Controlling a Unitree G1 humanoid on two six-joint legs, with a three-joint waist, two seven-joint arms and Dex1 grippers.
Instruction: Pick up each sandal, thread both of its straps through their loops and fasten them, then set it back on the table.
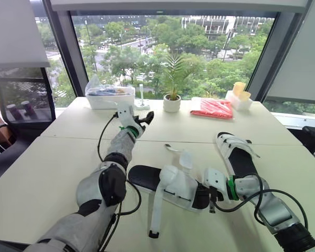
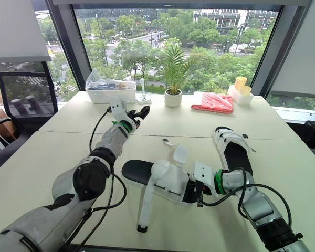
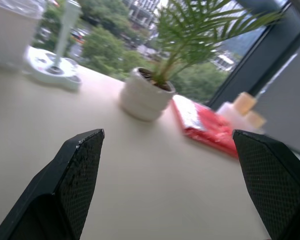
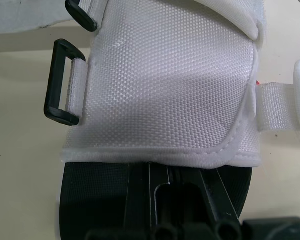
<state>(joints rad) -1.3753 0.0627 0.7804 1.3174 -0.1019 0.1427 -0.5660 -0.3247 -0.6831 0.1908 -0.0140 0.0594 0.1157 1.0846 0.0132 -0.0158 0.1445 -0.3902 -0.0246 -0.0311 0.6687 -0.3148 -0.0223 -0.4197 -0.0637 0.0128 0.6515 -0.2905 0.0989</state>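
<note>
Window wall behind; pale worktop (image 1: 52, 157) carries everything.

- Far left: clear plastic box (image 1: 109, 94). Left pincer (image 3: 167, 135) hovers just beside it, spread wide and holding nothing, well apart from both sandals.
- Potted plant (image 1: 171, 100) stands just past that pincer.
- Centre, near edge: first sandal (image 1: 173, 184) lies flat, with its long strap (image 1: 156, 210) trailing loose toward the robot. The black loops (image 4: 60, 82) are empty, so nothing is fastened.
- Right pincer (image 1: 212, 194) is at this sandal's end, against the sole. Cannot tell whether it pinches.
- Right: second sandal (image 1: 239, 155) lies flat, untouched.

Risks, as judgement:
- An end-only hold may let the sandal pivot or slip when lifted.
- The trailing strap could snag.
- The left arm's return sweep could clip the plant.
</note>
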